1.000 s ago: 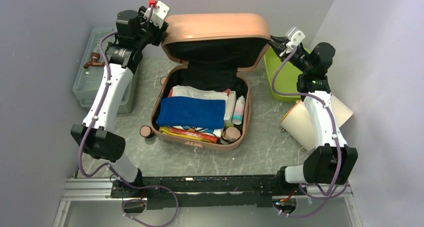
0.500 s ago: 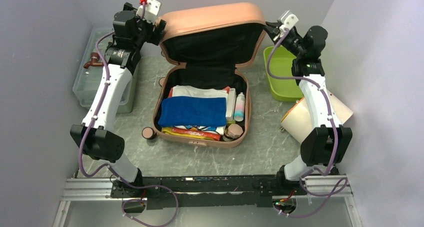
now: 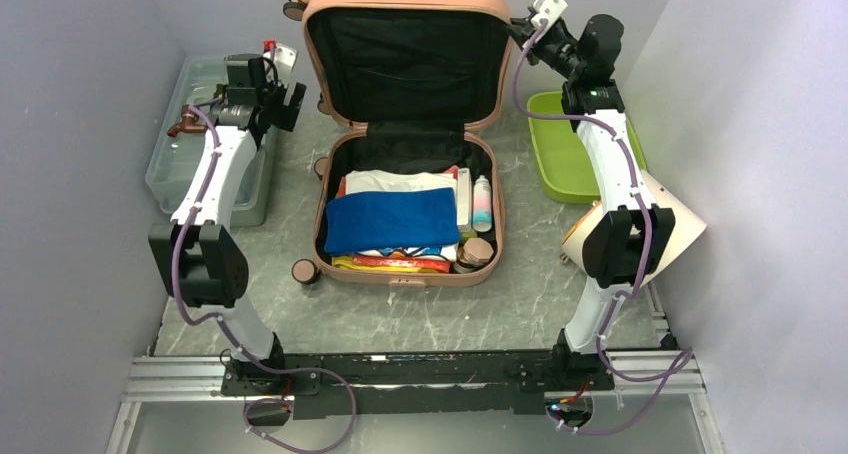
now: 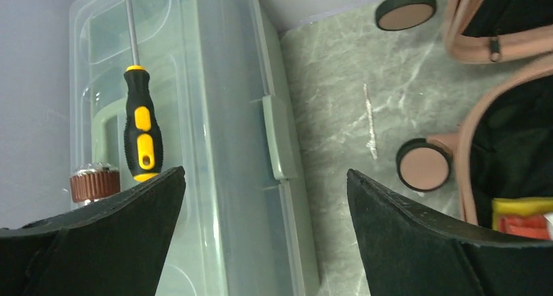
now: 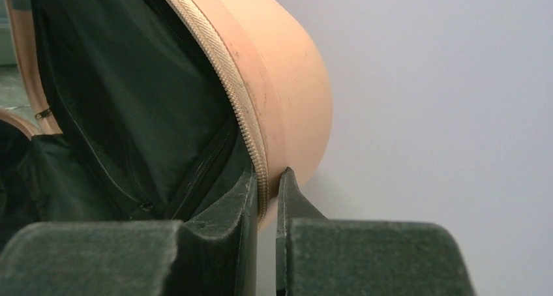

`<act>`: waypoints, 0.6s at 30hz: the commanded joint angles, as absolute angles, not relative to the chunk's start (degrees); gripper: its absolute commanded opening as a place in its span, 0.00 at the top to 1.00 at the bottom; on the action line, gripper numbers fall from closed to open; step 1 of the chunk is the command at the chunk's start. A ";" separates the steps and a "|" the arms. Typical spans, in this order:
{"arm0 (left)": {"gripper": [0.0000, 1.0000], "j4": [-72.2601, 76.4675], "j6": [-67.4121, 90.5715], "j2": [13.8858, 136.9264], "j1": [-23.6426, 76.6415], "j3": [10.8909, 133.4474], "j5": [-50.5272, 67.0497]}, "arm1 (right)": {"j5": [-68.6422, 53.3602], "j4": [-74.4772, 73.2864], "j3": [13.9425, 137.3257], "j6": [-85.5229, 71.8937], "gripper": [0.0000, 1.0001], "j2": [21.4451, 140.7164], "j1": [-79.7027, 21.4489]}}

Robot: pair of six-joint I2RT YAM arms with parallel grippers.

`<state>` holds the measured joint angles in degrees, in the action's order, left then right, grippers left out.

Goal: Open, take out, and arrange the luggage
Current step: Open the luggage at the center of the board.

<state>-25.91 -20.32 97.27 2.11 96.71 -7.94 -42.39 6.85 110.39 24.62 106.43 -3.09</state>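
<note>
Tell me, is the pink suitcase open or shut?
Open: the luggage has its lid upright, black lining exposed, clothes visible inside.

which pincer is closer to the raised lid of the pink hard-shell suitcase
Right. The right pincer is shut on the right lid rim of the salmon-pink hard-shell suitcase. The left pincer is open and apart, off the lid's left side, by the translucent grey-green plastic toolbox.

Salmon-pink hard-shell luggage [image 3: 405, 69] mid-table — lid upright, black-lined; base flat, perhaps full of folded clothes.
</note>
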 commanded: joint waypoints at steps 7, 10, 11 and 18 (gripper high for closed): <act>0.01 -25.21 -19.65 100.32 1.56 104.90 -10.10 | -38.38 -4.79 114.49 28.39 1.00 111.22 -8.68; 0.00 -26.12 -17.26 97.14 1.75 98.39 -5.06 | -37.08 -5.04 115.86 29.50 1.00 112.54 -8.67; 0.01 -26.63 -17.10 96.34 1.81 96.27 -4.10 | -36.78 -4.88 116.29 29.53 1.00 112.89 -8.69; 0.01 -33.76 -23.61 92.22 2.04 86.46 7.88 | -32.14 -3.28 118.22 32.14 0.94 115.74 -9.18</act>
